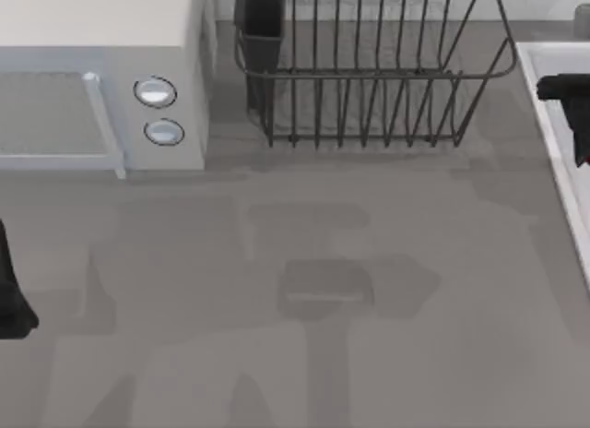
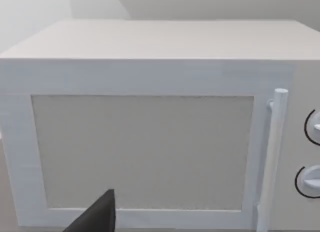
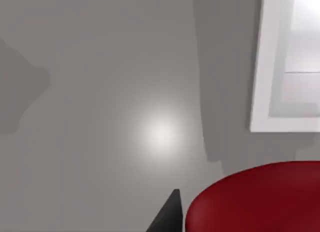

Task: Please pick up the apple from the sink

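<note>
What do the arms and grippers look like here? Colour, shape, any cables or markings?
Both are matte black and blocky. The left arm shows as a dark angular mass at the table's left edge; the right gripper is a black boxy shape over the sink. Wrist views show pointed black finger tips. No cables or markings are visible.

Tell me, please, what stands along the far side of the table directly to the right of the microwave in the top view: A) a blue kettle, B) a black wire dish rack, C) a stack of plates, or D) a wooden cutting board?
B: the top view shows a black wire dish rack standing just right of the white microwave, between it and the sink at the right edge.
</note>
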Robot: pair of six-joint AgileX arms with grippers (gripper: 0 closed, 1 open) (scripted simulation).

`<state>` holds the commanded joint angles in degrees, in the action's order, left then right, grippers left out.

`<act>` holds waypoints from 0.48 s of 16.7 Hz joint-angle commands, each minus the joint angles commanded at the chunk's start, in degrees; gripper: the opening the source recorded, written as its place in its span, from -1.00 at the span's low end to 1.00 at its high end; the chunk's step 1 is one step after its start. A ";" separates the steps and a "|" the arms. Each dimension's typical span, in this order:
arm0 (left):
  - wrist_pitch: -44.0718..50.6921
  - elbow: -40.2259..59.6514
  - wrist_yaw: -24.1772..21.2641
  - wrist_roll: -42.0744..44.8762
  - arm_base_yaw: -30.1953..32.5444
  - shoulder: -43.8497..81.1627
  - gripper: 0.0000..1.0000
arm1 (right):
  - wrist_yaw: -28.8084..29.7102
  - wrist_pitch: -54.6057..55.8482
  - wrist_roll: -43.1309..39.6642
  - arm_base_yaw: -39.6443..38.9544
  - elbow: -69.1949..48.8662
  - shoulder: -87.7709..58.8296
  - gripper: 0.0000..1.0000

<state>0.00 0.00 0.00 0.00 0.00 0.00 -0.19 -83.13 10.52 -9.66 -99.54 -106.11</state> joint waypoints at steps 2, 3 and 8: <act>0.00 0.00 0.00 0.00 0.00 0.00 1.00 | 0.06 1.92 6.04 -6.14 9.00 5.88 -1.00; 0.00 0.00 0.00 0.00 0.00 0.00 1.00 | 0.09 2.82 8.86 -9.01 12.88 8.61 -1.00; 0.00 0.00 0.00 0.00 0.00 0.00 1.00 | 0.19 5.68 17.86 -18.17 23.40 17.37 -1.00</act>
<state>0.00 0.00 0.00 0.00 0.00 0.00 0.00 -77.45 28.38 -27.83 -76.14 -88.74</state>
